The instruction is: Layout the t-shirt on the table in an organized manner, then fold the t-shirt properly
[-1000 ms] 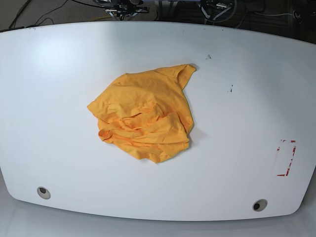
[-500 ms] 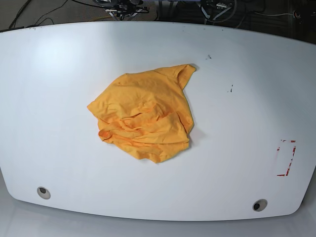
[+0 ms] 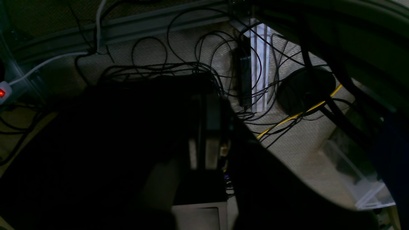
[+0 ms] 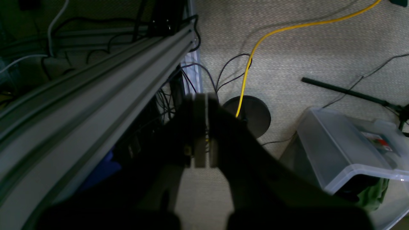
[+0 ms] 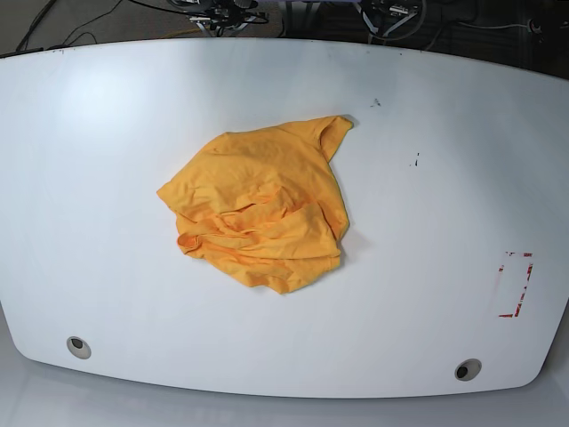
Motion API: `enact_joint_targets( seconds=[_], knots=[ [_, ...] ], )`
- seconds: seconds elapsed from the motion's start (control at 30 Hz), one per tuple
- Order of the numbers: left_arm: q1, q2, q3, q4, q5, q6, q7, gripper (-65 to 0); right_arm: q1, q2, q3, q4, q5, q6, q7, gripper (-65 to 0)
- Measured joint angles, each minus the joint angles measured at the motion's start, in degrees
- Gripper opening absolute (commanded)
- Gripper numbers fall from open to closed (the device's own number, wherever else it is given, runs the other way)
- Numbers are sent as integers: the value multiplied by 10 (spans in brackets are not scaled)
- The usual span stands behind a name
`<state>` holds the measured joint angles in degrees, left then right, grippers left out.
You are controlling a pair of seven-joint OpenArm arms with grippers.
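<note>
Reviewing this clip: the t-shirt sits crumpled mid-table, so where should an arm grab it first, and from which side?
Probably the pointed flap at the far right of the t-shirt, around. It juts clear of the bunched heap onto the bare table, so fingers coming down from above on the far side could pinch one edge without catching the folded layers nearer the camera. Which part of the shirt that flap is, I cannot tell.

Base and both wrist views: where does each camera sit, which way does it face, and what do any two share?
Base: high over the table, looking down on the crumpled t-shirt; only the grippers at the top edge.
Left wrist: on the left arm, facing the floor and black cables; left gripper shut, dark.
Right wrist: on the right arm, facing the floor, a rail and a clear bin; right gripper shut.
Shared: both wrist views show the yellow cable and round black base.
</note>
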<state>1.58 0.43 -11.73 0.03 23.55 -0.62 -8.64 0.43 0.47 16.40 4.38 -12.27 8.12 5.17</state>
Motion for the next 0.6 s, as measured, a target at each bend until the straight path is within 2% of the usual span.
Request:
enact_joint_targets(
  seconds=[0.6],
  knots=[
    [0,0,0,0,0,0,0,-631,-8,0,-2,0,-2,0,2,-646]
  ],
)
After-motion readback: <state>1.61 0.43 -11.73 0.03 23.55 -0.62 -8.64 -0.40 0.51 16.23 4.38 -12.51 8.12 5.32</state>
